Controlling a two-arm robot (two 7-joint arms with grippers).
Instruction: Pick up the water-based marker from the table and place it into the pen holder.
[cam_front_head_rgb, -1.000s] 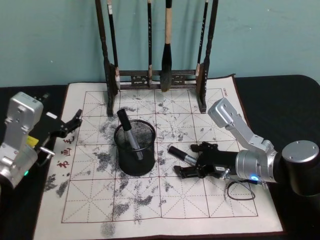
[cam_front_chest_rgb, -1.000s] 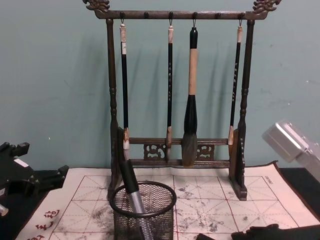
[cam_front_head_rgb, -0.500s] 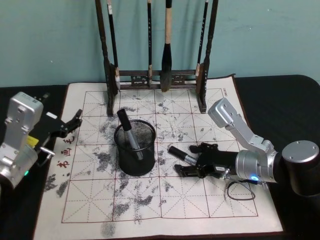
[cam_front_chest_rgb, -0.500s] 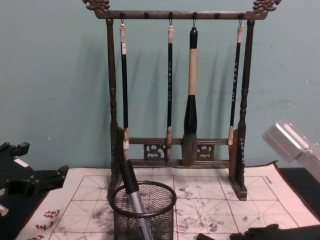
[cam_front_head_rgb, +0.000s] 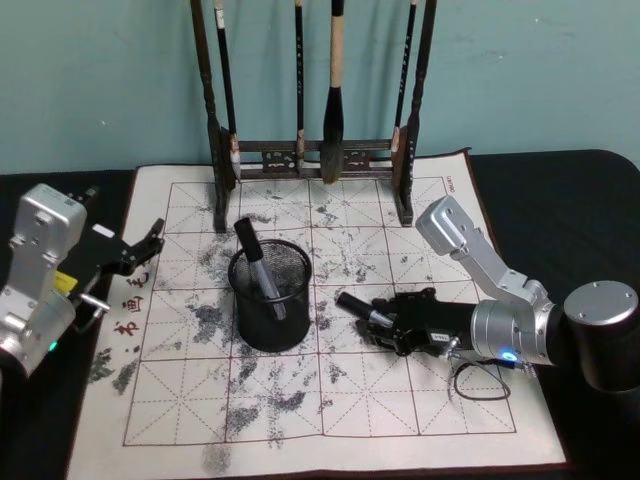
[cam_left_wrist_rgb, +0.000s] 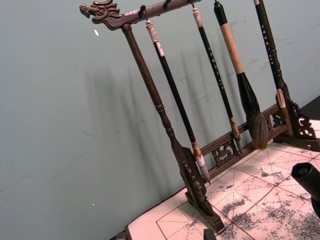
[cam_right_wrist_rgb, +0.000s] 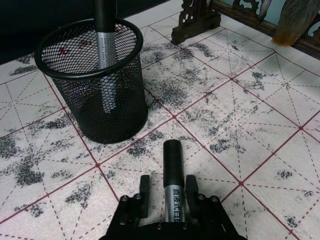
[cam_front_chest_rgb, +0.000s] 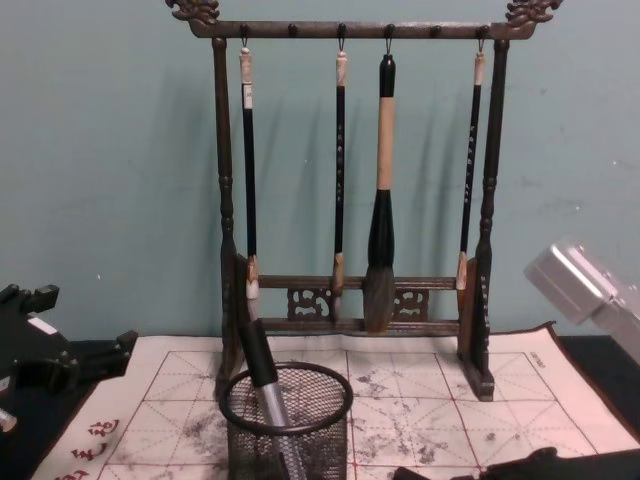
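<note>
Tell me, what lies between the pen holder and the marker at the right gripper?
Only bare ink-stained cloth with red grid lines, seen in the right wrist view, separates the pen holder from the marker, which the right gripper has between its open fingers.

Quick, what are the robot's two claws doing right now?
Left gripper: open, holding nothing.
Right gripper: closing on the black-capped silver water-based marker.
</note>
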